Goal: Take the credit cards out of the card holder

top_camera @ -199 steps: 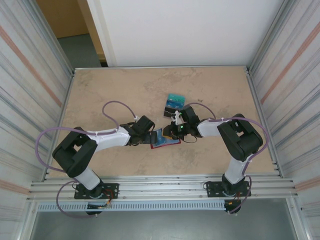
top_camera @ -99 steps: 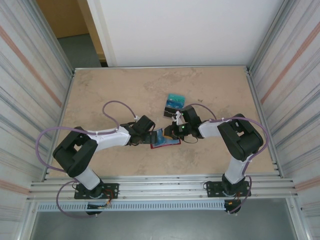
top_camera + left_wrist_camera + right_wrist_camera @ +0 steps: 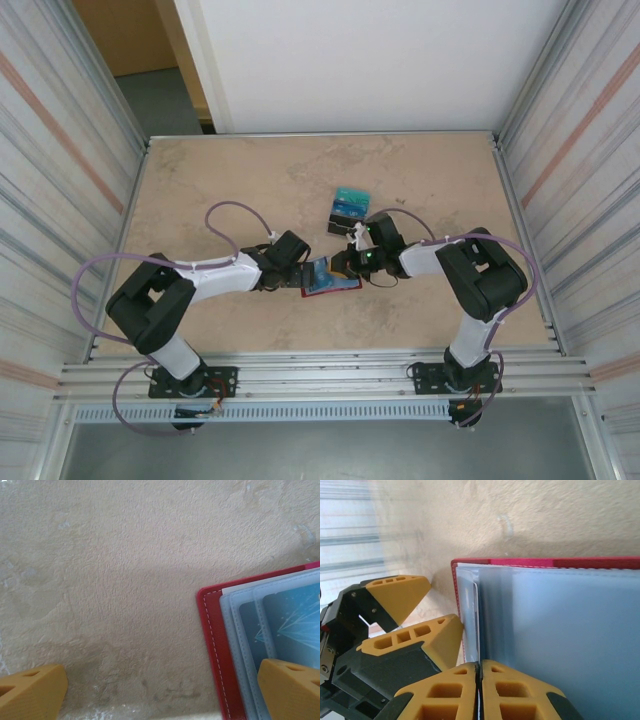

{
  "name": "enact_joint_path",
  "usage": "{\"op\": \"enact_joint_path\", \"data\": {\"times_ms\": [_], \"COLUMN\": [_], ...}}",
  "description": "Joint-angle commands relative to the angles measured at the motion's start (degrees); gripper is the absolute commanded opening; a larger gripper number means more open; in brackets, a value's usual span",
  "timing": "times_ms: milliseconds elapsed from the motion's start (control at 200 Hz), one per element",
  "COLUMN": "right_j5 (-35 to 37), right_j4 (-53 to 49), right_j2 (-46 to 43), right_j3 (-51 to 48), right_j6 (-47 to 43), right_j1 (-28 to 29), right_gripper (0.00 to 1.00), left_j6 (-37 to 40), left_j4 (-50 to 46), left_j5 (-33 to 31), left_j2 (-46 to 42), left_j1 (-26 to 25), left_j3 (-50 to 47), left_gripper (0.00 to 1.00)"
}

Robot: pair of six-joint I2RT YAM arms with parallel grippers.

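1. Right wrist view, bottom centre, at the right gripper (image 3: pixel 479 677): pressed together on a thin pale edge running up the frame. Most likely a credit card (image 3: pixel 477 625) seen edge-on at the left side of the pockets. Cannot rule out a pocket flap.
2. Narrower than a second ago, and now fully down on that edge. From above, also shifted a touch toward the right of the frame since then.
3. Reads as a grasp just completed, perhaps with the first hint of a pull. No clear length of card free of the pockets yet.
4. Outward from there, the card holder (image 3: pixel 545 562): lying open and flat on the desk (image 3: pixel 545 515), with a red border along the top and pale blue-grey pockets across the right half of the frame. In the top view, in the same place just below centre as a second ago.
5. Left wrist view, at the left gripper (image 3: pixel 160 695): spread wide, as before. One fingertip (image 3: pixel 30 690) bottom left over bare desk, the other (image 3: pixel 290 690) bottom right over the holder's corner, beside a blue card (image 3: pixel 295 625) in its pocket. Looks placed to pin the holder down, though cannot confirm contact.
6. Top view, just above centre: a small stack of teal and dark cards (image 3: pixel 349 207), already out, apart from the holder, not moved.
7. Next, probably a steady draw along the pocket opening, with the holder kept from sliding.
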Motion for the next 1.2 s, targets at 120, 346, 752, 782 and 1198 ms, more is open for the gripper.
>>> {"op": "enact_joint_path", "data": {"times_ms": [120, 346, 752, 782, 1198], "right_j5": [-1.73, -2.61, -2.35, -2.36, -1.59], "right_j4": [1.24, 2.57, 2.52, 2.52, 2.07], "right_j2": [-2.01, -1.76, 0.25, 0.39, 2.73], "right_j3": [-1.51, -1.55, -1.68, -1.55, -0.47], "right_j6": [1.34, 1.95, 1.86, 1.83, 1.85], "right_j1": [-1.52, -1.79, -1.26, -1.1, 0.41], "right_gripper": [0.12, 0.15, 0.2, 0.2, 0.19], "left_j6": [-0.53, -0.44, -0.5, -0.41, -0.5], "left_j4": [-4.53, -4.63, -4.62, -4.68, -4.63], "left_j5": [-0.94, -0.67, -0.62, -0.65, -0.83], "left_j2": [2.26, 2.55, 2.88, 2.86, 2.61], "left_j1": [-0.29, -0.29, -0.29, -0.24, -0.24], "left_j3": [0.18, 0.57, 0.83, 0.88, 0.74], "left_gripper": [0.99, 0.99, 0.99, 0.99, 0.99]}}
